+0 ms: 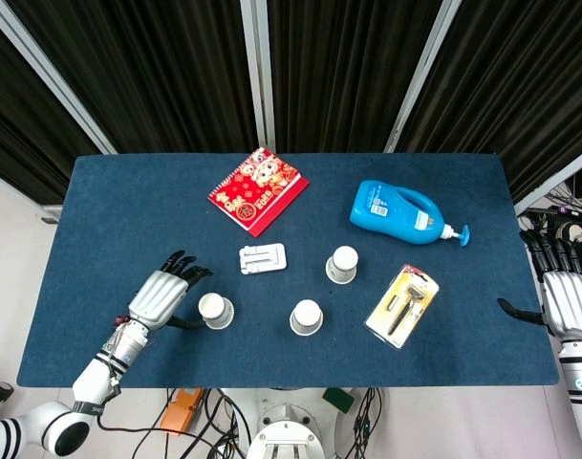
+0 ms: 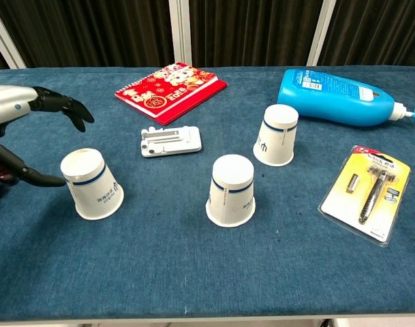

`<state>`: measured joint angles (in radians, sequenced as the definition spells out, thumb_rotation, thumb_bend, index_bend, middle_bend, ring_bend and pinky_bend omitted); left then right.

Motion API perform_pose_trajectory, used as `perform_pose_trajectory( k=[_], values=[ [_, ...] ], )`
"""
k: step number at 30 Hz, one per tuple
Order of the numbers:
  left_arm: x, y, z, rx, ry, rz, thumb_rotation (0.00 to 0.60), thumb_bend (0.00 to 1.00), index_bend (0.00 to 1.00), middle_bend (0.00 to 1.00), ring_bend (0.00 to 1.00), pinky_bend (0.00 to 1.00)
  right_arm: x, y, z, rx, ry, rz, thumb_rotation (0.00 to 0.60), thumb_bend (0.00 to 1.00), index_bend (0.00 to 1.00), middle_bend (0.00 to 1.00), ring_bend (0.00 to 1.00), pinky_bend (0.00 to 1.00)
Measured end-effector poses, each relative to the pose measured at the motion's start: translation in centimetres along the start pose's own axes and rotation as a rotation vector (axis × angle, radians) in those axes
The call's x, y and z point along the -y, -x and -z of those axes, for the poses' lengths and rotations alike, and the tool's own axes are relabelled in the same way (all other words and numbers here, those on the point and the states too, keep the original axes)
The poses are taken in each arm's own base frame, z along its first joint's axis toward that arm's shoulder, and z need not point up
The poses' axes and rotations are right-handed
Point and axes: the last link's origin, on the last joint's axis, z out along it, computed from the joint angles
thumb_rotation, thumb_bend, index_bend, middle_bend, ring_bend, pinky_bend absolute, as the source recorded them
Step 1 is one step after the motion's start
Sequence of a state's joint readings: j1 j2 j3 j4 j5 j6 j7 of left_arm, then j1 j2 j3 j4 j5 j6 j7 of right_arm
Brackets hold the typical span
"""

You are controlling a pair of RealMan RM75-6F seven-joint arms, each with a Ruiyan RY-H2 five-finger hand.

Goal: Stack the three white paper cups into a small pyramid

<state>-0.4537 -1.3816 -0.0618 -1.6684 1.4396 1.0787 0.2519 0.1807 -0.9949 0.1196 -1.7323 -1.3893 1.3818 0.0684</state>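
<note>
Three white paper cups stand upside down on the blue table: a left cup (image 1: 215, 310) (image 2: 91, 185), a middle cup (image 1: 306, 316) (image 2: 232, 190) and a right cup (image 1: 342, 264) (image 2: 277, 135). My left hand (image 1: 161, 296) (image 2: 16, 126) is just left of the left cup, fingers spread above it and thumb low beside its wall, holding nothing. My right hand (image 1: 566, 304) hangs off the table's right edge, fingers apart and empty; the chest view does not show it.
A red booklet (image 1: 258, 190) lies at the back, a white plastic clip (image 1: 262, 258) behind the cups. A blue bottle (image 1: 401, 211) lies on its side at back right, a packaged razor (image 1: 402, 304) at right. The left hand hides the dark grapes.
</note>
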Motion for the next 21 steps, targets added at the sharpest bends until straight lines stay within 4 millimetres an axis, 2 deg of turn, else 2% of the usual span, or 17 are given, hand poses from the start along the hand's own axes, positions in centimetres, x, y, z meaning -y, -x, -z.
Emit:
perform_pose_trajectory(
  k=[5, 15, 21],
  values=[
    [0.2, 1.2, 0.0, 0.03, -0.016, -0.038, 0.501, 0.11, 0.28, 0.3, 0.13, 0.02, -0.1, 0.3, 0.0, 0.013, 0.005, -0.005, 0.6, 0.28, 0.0, 0.1, 0.0, 0.0],
    [-0.2, 2.3, -0.7, 0.042, 0.004, 0.025, 0.499, 0.18, 0.37, 0.37, 0.2, 0.06, -0.2, 0.6, -0.1, 0.03, 0.011, -0.024, 0.6, 0.28, 0.01, 0.1, 0.0, 0.0],
    [-0.6, 2.6, -1.5, 0.041, 0.024, 0.006, 0.504, 0.21, 0.43, 0.46, 0.27, 0.09, -0.2, 0.5, 0.1, 0.029, 0.016, -0.028, 0.6, 0.28, 0.01, 0.1, 0.0, 0.0]
  ],
)
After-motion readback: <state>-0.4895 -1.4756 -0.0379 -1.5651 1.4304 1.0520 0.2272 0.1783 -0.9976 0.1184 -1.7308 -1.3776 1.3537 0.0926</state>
